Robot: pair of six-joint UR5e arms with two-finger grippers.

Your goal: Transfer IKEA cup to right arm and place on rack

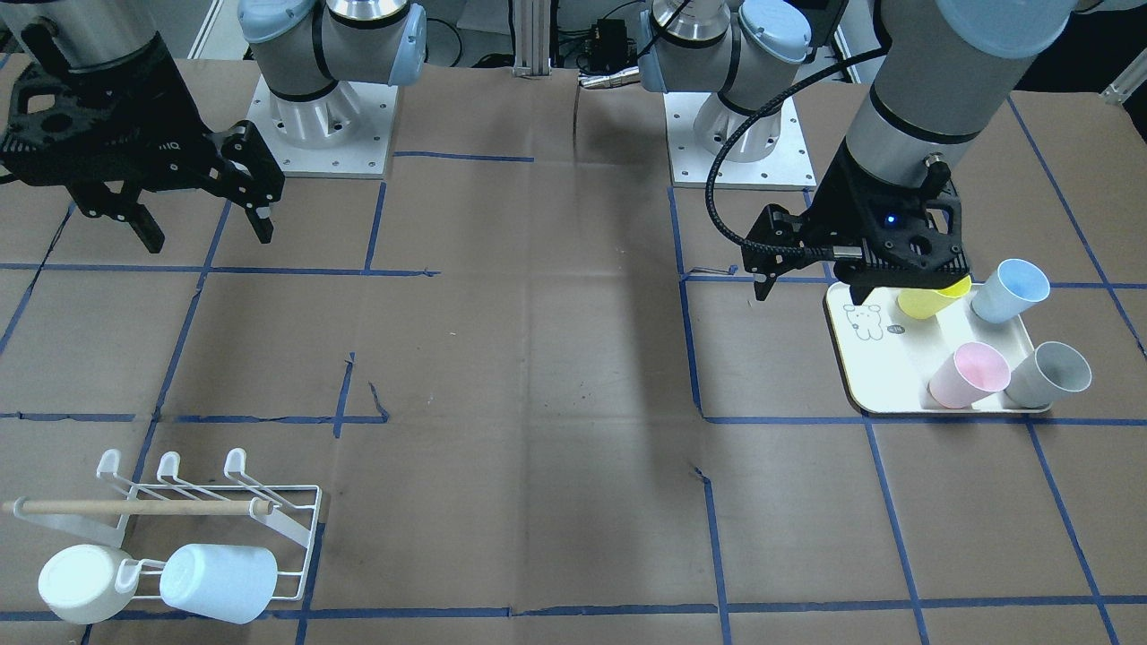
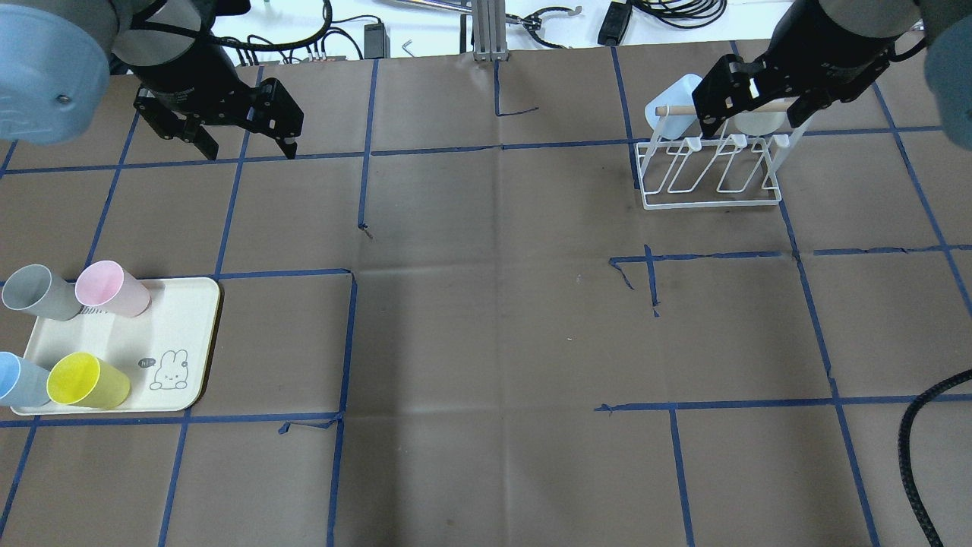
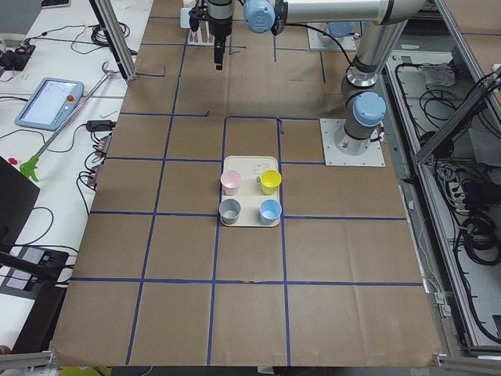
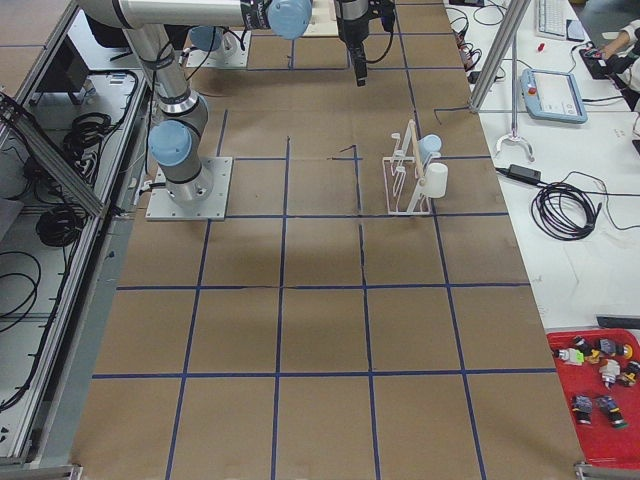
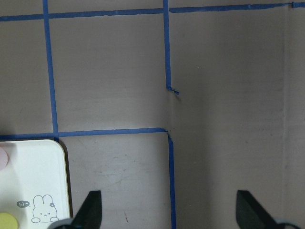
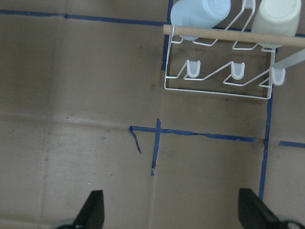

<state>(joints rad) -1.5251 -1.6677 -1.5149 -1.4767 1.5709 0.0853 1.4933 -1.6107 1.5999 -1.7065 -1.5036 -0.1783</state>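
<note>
Table papered brown, gridded in blue tape. On the cream tray are stood a yellow cup, pink cup, grey cup and blue cup. Left claw is held spread, empty, above the table beside the tray. Right claw, likewise spread and empty, is held near the rack, on which a pale blue cup and white cup are hung.

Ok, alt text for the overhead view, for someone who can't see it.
The left gripper and right gripper hang open and empty above a brown, blue-taped table. A cream rectangular tray, lower left, holds a grey cup, pink cup, blue cup and yellow cup; a white wire rack, upper right, carries a pale blue cup and a white cup.
</note>
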